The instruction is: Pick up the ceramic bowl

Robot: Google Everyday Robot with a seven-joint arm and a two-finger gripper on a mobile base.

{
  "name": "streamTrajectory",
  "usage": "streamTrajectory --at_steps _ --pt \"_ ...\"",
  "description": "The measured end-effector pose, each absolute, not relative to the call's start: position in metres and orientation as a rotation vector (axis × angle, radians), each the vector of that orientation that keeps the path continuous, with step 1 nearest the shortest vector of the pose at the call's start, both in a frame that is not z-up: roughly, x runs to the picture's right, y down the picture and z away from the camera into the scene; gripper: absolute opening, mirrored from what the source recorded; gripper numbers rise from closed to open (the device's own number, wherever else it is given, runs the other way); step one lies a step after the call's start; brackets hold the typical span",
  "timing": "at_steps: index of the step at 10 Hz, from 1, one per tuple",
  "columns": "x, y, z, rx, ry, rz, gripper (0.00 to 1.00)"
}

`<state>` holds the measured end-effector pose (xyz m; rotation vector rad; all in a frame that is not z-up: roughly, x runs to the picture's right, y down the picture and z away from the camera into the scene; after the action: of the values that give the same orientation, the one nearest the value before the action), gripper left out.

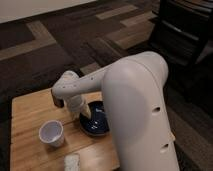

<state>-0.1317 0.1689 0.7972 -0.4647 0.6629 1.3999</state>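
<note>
On the one wooden table: one ceramic bowl, one white cup, one pincer over the bowl.

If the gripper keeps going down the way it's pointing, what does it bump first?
Probably the bowl: the gripper points down at its near rim, left side. Depth is unclear.
</note>
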Motion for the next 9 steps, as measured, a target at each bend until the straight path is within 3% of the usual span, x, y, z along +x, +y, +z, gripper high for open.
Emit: streamTrajectory --at_steps 2,5,9 --pt "-0.129 0.163 0.794 -0.455 0.660 1.411 0.00" --pt "-0.121 0.126 0.775 -0.400 0.619 1.459 0.00" --pt "-0.103 0.056 0.724 -0.272 0.510 1.519 0.00"
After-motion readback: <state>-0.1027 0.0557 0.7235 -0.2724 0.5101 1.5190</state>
